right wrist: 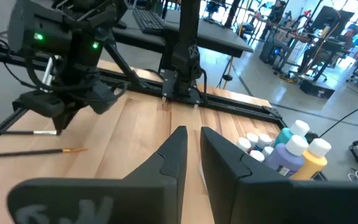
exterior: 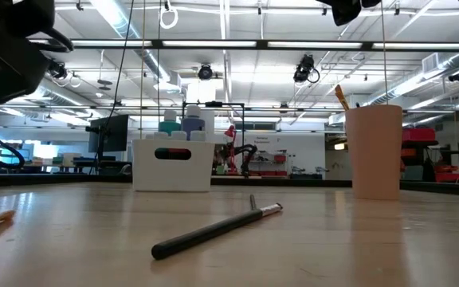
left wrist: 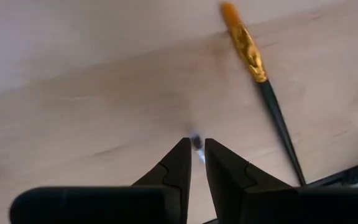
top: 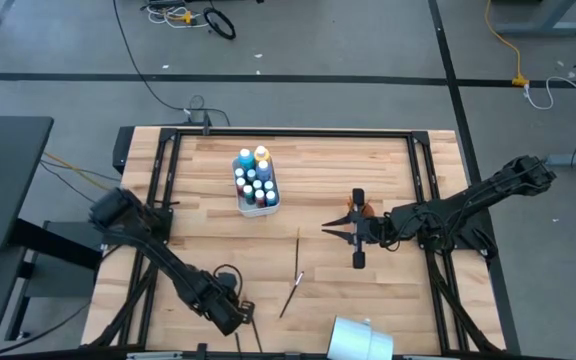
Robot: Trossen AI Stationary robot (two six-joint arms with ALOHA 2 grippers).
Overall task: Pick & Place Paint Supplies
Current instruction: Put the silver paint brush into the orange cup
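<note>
Jaws on both grippers stood nearly shut: your right gripper (top: 328,231) hovered empty mid-table, your left gripper (left wrist: 195,149) hovered over a brush near the front edge. Bottles (top: 255,178) filled the white bin (top: 271,205); the left wrist view showed the orange-tipped brush (left wrist: 257,68)

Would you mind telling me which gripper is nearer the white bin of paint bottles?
Right. The right gripper hovers just off the white bin, while the left gripper sits farther away at the table's near edge.
</note>
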